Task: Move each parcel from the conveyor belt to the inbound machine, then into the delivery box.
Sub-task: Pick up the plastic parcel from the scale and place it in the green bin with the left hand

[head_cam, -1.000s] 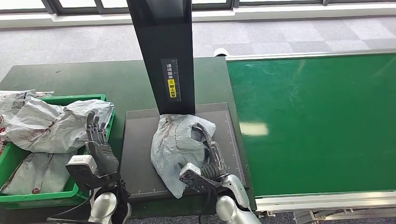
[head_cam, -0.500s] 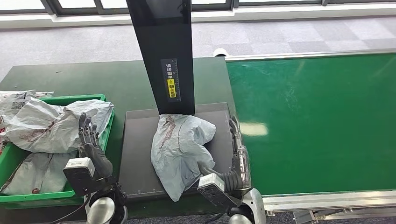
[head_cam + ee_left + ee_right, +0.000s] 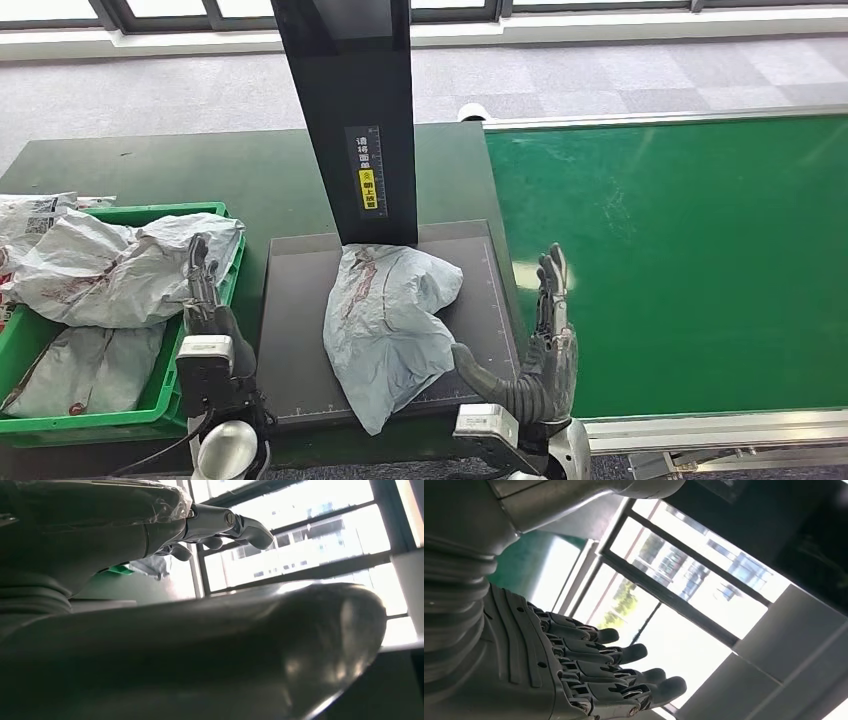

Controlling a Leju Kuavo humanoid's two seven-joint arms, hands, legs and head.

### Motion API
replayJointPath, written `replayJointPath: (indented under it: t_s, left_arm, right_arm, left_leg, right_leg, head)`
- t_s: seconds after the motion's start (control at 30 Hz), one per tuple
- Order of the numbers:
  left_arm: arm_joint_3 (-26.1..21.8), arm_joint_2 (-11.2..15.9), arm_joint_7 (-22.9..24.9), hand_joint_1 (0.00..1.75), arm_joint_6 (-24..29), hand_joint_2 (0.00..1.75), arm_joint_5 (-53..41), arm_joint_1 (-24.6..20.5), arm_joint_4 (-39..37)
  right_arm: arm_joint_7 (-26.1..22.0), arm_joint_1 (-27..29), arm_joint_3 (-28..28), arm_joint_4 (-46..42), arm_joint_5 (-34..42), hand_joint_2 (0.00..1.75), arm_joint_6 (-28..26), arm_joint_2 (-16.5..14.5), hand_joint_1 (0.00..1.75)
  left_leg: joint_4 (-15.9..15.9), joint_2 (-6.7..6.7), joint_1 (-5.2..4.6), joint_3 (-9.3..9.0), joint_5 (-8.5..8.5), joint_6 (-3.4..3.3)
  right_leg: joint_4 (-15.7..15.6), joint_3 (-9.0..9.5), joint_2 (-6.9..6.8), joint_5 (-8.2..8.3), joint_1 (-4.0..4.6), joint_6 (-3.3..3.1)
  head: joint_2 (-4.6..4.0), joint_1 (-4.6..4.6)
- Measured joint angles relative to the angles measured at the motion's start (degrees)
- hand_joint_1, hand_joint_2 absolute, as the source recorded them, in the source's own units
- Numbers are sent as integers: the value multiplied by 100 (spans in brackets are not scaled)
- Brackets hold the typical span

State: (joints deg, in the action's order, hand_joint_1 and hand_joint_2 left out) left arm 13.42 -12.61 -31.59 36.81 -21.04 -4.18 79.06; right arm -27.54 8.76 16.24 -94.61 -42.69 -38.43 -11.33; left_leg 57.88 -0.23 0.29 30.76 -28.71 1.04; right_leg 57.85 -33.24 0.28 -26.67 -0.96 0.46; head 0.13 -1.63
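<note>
Dark green worktop (image 3: 250, 170) is carrying, at centre, a black scanner platform (image 3: 290, 330) with a tall black post (image 3: 350, 100) rising at its 12 o'clock. Grey parcel (image 3: 385, 315) is lying crumpled on the platform, just below the post. Green belt (image 3: 680, 260) is running at 3 o'clock, bare. Green crate (image 3: 150, 405) is sitting at 9 o'clock, holding several more grey bags (image 3: 100, 265). Right robot hand (image 3: 545, 350) is hovering upright between platform and belt, fingers (image 3: 624, 655) straight and close together, gripping nothing, apart from the parcel. Left robot hand (image 3: 205, 305) is standing between crate and platform, fingers extended, empty. Grey carpet (image 3: 600, 70) and a window frame are showing at 12 o'clock.
</note>
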Motion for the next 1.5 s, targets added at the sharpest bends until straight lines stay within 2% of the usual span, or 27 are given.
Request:
replayJointPath:
  t_s: [0.1, 0.17, 0.3, 0.43, 0.53, 0.7, 0.87, 1.07, 1.2, 1.43, 1.5]
  left_arm:
    - [158, 53, 260, 0, -347, 0, -926, -121, -207]
    - [258, 73, 384, 0, -443, 0, -1332, -191, -322]
    - [434, 108, 847, 0, -544, 175, -2398, -344, -549]
    - [661, 115, 1457, 0, -695, 175, -3884, -608, -1012]
    - [780, 93, 1672, 0, -819, 175, -4343, -801, -1399]
    - [867, 54, 1716, 0, -967, 175, -4479, -955, -1814]
    - [999, 21, 1631, 0, -1410, 175, -4417, -1102, -2149]
    - [1132, -26, 1474, 0, -1795, 175, -4334, -1186, -2430]
    - [1256, -49, 1207, 175, -2070, 175, -4117, -1208, -2580]
    - [1295, -45, 1154, 175, -1780, 175, -4010, -1113, -2559]
    - [1283, -3, 1137, 175, -1575, 175, -3943, -896, -2234]
  right_arm:
    - [-583, 75, 0, -252, 54, 175, -137, -58, 0]
    - [-809, 110, 0, -378, 73, 175, -157, -121, 0]
    - [-1109, 167, -27, -571, 58, 175, -174, -231, 0]
    - [-1173, 179, -35, -648, 82, 175, -174, -294, 0]
    - [-1214, 168, -35, -648, 160, 175, -172, -294, 0]
    - [-1189, 159, -35, -690, 165, 175, -172, -294, 0]
    - [-955, 120, -33, -803, 73, 175, -171, -294, 0]
    - [-921, 124, -33, -898, 17, 175, -171, -294, 0]
    - [-860, 135, -33, -971, -43, 175, -172, -294, 0]
    - [-882, 191, -35, -1075, -102, 175, -172, -297, 0]
    - [-930, 256, -36, -1166, -112, 175, -172, -320, 0]
  left_leg:
    - [0, 1, 0, 0, 0, 0]
    - [0, 3, 0, -1, 0, 0]
    - [0, 3, -1, -3, 1, -1]
    - [0, 2, -2, -5, 2, -1]
    - [0, 4, -2, -5, 2, -2]
    - [0, 4, -2, -3, 2, -2]
    - [0, 3, -2, -2, 2, -2]
    - [0, 2, -2, -2, 3, -2]
    - [0, 2, -2, -3, 3, -2]
    - [0, 2, -2, -2, 2, -2]
    - [0, 3, -1, 1, 2, -2]
  right_leg:
    - [0, -1, 1, 0, -1, 0]
    - [0, -1, 1, 0, 0, 0]
    - [0, 1, 0, 0, 0, 0]
    - [0, 4, 0, 3, -1, 0]
    - [0, 3, 1, 5, -1, 2]
    - [0, 2, 2, 5, -1, 2]
    - [0, 1, 1, 5, -1, 2]
    - [0, 3, 1, 5, -1, 2]
    - [0, 5, 1, 5, -2, 2]
    - [0, 7, 1, 5, -2, 2]
    - [0, 3, 1, 4, -2, 2]
  head:
    - [0, 0]
    - [0, 0]
    - [0, 1]
    - [0, 0]
    - [0, -1]
    - [0, -1]
    - [0, -1]
    - [0, -1]
    - [0, 0]
    - [0, 0]
    - [0, 0]
